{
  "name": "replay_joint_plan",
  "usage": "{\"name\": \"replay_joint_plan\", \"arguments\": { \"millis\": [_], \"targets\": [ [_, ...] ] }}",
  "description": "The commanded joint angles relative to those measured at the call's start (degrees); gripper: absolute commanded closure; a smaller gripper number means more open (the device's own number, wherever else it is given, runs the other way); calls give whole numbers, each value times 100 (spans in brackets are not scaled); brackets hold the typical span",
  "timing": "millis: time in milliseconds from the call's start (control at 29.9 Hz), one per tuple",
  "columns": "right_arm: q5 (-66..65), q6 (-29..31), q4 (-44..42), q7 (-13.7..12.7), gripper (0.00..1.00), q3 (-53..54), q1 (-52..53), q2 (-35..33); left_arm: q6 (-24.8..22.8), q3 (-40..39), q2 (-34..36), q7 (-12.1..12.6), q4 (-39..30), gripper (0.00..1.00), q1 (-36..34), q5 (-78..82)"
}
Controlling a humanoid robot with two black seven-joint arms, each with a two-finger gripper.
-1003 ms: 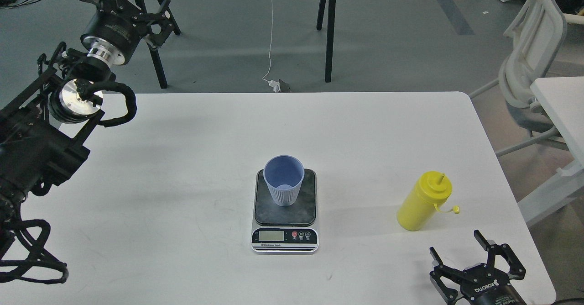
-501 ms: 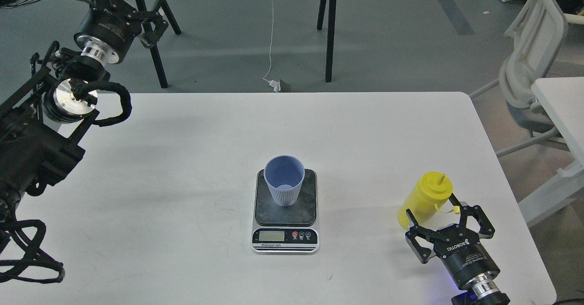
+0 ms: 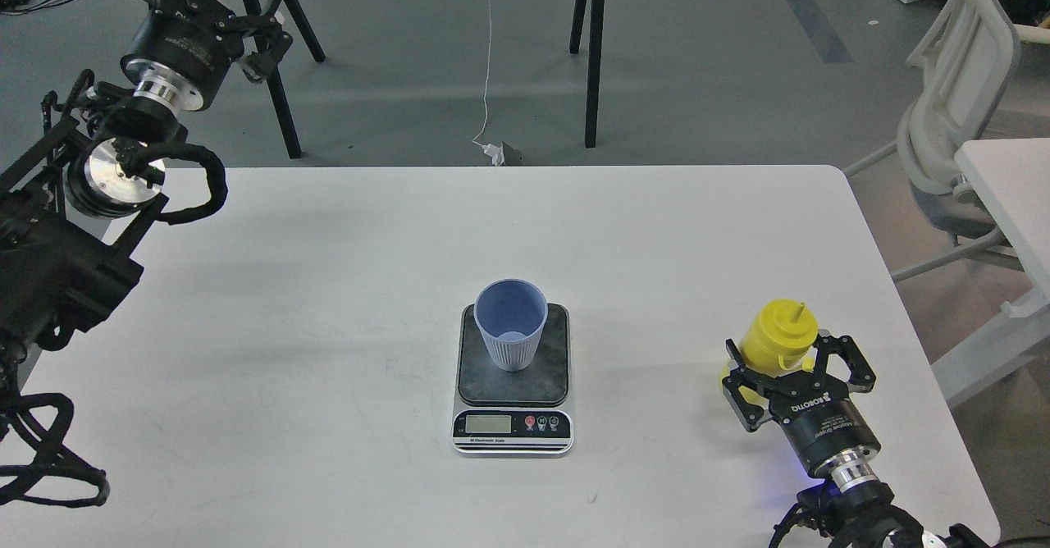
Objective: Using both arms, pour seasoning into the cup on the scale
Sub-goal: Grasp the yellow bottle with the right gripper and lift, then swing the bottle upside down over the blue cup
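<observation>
The right tool (image 3: 783, 361) brackets the yellow seasoning bottle (image 3: 776, 336) near the tabletop's (image 3: 328, 285) right edge, fingers seemingly closed on it. The cup (image 3: 510, 322) stands on the scale (image 3: 513, 376). The left tool (image 3: 254, 35) hangs high, grip unclear.

Lower body of yellow plastic squeeze bottle (image 3: 777, 336) hidden behind right gripper (image 3: 781, 357); tethered cap not visible; contact btwn fingers and bottle can't be judged. Right arm cut off at bottom edge. Left black gripper (image 3: 261, 33) small, dark against black trestle legs (image 3: 283, 97); fingers not separable. Left arm cut by left edge. LCD of flat silver-front kitchen scale (image 3: 513, 433) too small to read. White table (image 3: 328, 285) cut off at bottom and left. White chair (image 3: 956, 121) cut at right edge.
</observation>
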Motion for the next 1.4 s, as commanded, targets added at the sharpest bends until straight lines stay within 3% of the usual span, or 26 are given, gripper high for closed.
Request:
{"name": "replay_joint_plan", "arguments": {
  "millis": [0, 100, 167, 234, 368, 501, 702, 902, 1170, 1370],
  "targets": [
    [-7, 0, -133, 0, 16, -16, 102, 120, 0, 0, 57, 0, 0, 0, -7, 0],
    [1, 0, -115, 8, 31, 10, 111, 138, 0, 0, 101, 0, 0, 0, -7, 0],
    [2, 0, -98, 8, 54, 19, 111, 147, 0, 0, 128, 0, 0, 0, -7, 0],
    [2, 0, -54, 8, 62, 19, 111, 147, 0, 0, 128, -9, 0, 0, -7, 0],
    [-25, 0, 288, 8, 64, 80, 259, 77, 9, -26, 189, -9, -27, 0, -7, -9],
    [-533, 0, 693, 8, 64, 413, 610, -476, 0, -123, 207, -9, -44, 0, -7, -9],
    [-2411, 0, 1027, 17, 64, 976, 1436, -846, -9, -132, 198, -9, -44, 0, 11, -9],
    [-4415, 0, 1159, 17, 66, 1012, 2262, -794, -9, -123, 145, 0, -9, 0, 125, -44],
    [-6396, 0, 1309, 26, 66, -41, 3563, -864, -571, -228, 111, 61, 104, 0, 371, -369],
    [-7353, 0, 1282, 52, 67, -1122, 4722, -1197, -676, -229, -83, 61, 474, 0, 433, -466]
  ]
}}
